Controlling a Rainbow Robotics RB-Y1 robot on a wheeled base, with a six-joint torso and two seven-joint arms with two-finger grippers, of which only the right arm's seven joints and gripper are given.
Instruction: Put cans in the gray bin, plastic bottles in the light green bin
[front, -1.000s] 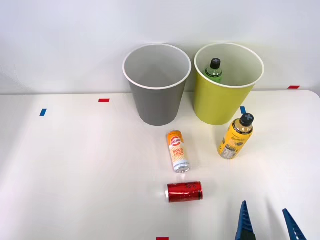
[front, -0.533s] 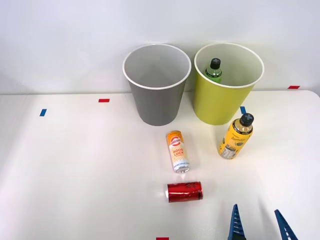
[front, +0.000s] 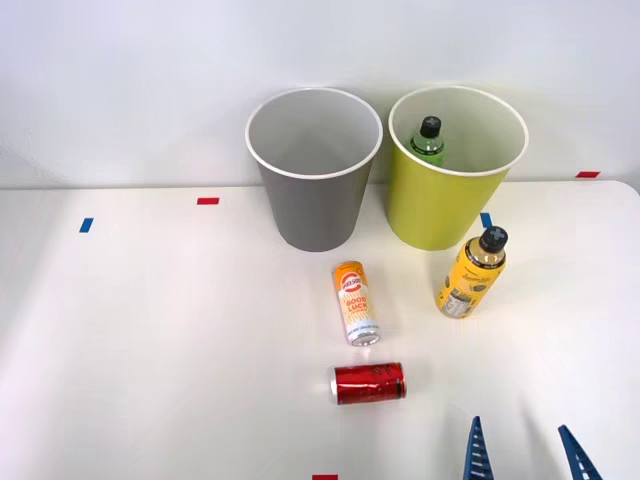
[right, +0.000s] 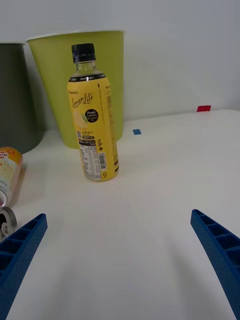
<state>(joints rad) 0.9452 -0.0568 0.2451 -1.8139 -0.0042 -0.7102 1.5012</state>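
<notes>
Front view: on the white table (front: 150, 330), tall gray tapered bin (front: 314, 210) beside tall lime-green tapered bin (front: 440, 205), green-labelled black-capped plastic bottle (front: 428, 140) inside the lime one; yellow-labelled black-capped plastic bottle (front: 472, 274) upright just in front of it; slim orange-and-white can (front: 356, 302) and shiny red can (front: 369, 383) lying nearby; blue ribbed right gripper (front: 523, 455) at the near edge, jaws apart

Right wrist view: yellow bottle (right: 93, 130) upright before the lime bin (right: 55, 80), beyond the spread fingers (right: 220, 247), untouched; orange-and-white can (right: 9, 170) to one side

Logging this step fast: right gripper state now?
Right gripper: open, holding nothing, fingers spread apart above the table, short of the yellow bottle.
</notes>
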